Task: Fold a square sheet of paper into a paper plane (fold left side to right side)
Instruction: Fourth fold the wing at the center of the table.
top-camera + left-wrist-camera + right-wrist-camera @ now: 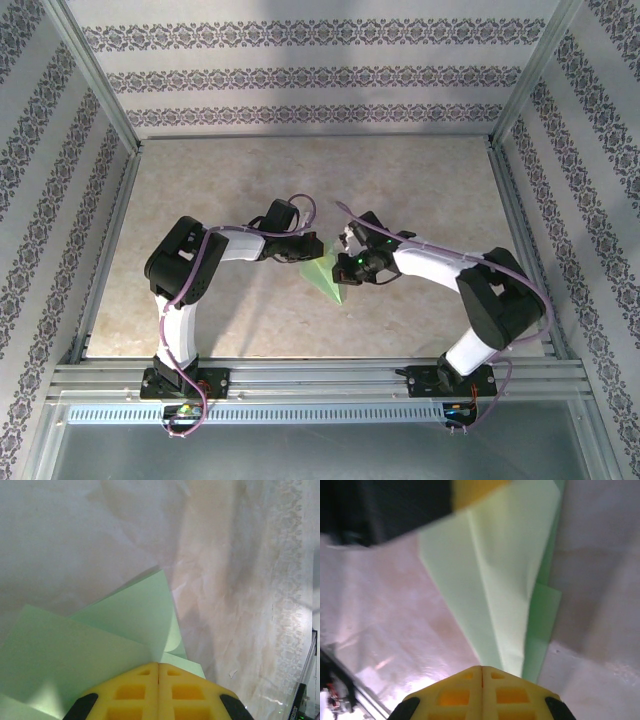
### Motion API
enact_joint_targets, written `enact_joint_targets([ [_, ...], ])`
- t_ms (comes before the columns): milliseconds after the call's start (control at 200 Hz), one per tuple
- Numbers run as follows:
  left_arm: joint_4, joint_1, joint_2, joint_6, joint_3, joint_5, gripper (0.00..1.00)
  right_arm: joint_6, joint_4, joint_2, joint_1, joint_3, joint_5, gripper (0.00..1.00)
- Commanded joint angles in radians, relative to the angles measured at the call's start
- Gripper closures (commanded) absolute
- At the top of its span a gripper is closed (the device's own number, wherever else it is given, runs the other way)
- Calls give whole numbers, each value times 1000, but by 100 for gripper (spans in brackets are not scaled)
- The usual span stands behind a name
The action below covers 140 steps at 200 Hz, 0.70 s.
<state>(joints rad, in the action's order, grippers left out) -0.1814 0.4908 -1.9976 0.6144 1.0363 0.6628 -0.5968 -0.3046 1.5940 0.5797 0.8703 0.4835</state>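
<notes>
Paper plane [325, 276] being pinned at centre of table [420, 200].
Left gripper [306, 249] and right gripper [348, 263], both clenched, are being pressed against it from left and right; its long axis is running far-to-near, tip nearward.

One paper plane [326, 276]. Two arms: left arm [185, 275], right arm [470, 285]. Two claws: left claw [314, 250], right claw [346, 263].

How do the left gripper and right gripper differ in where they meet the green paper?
The left gripper reaches the green paper from the left, the right gripper from the right. By the left gripper the paper spreads broad; toward the right gripper it tapers narrow. Both are shut with fingertips at the paper; whether either pinches it is unclear.
</notes>
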Motion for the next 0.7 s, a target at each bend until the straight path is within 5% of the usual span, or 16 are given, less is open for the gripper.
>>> enact_joint_targets([
  [0,46,-2,-24,-1,-51,-31,100,-37,42,-30,-9,-5,47,100],
  [695,82,-3,-20,-33,-37,-51,100,-113,252,186,32,55,-28,100],
])
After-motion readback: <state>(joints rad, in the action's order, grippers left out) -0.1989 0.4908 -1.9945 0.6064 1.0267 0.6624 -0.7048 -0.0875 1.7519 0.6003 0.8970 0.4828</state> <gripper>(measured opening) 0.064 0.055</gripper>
